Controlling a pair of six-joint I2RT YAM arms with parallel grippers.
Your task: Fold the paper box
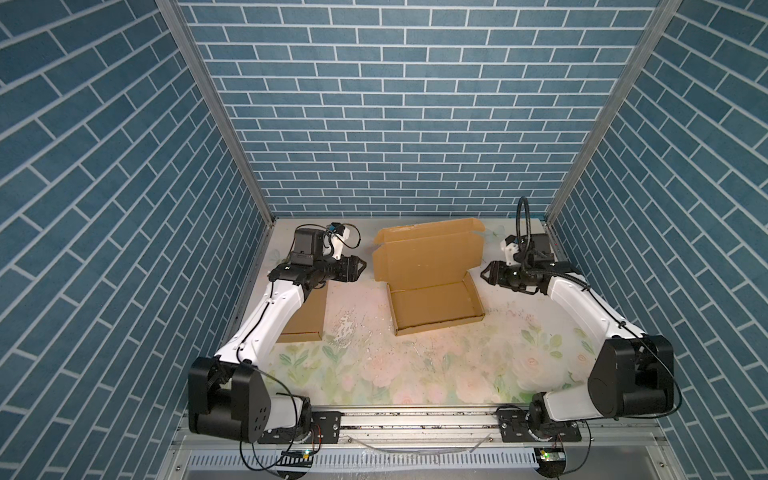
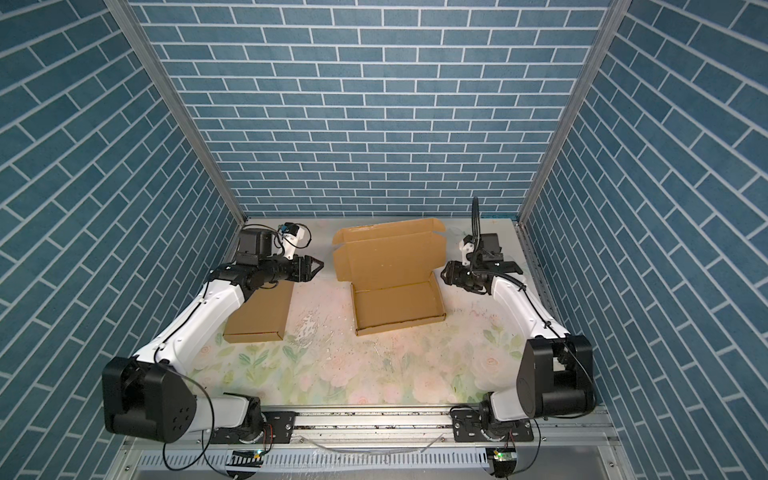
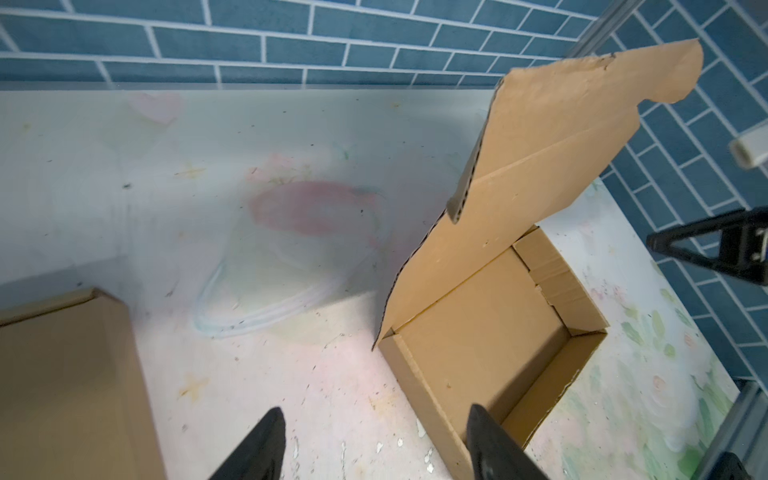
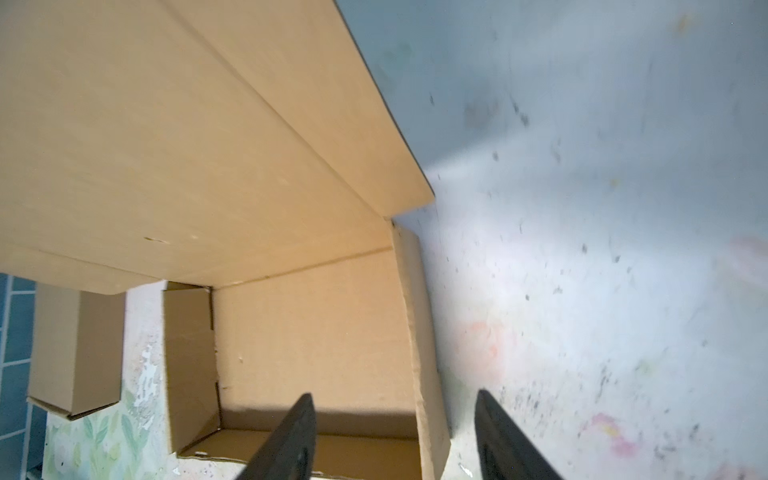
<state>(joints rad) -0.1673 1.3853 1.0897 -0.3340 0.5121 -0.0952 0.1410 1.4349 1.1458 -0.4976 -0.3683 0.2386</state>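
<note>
Okay, paper box [image 1: 436, 309] sits on the table [image 1: 415, 374], tray walls up, lid [image 1: 428, 253] standing open at its far side. My left gripper [image 1: 360, 265] hovers just left of the box and my right gripper [image 1: 485, 274] just right of it. Both jaws are released and empty, probably flanking the box to fold the lid down. The right gripper is clear of the side wall. A closed box [image 2: 259, 316] lies well left.

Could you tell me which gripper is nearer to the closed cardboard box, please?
Left. The left gripper hovers just past the far end of the closed cardboard box; the right gripper is just right of the open box.
</note>
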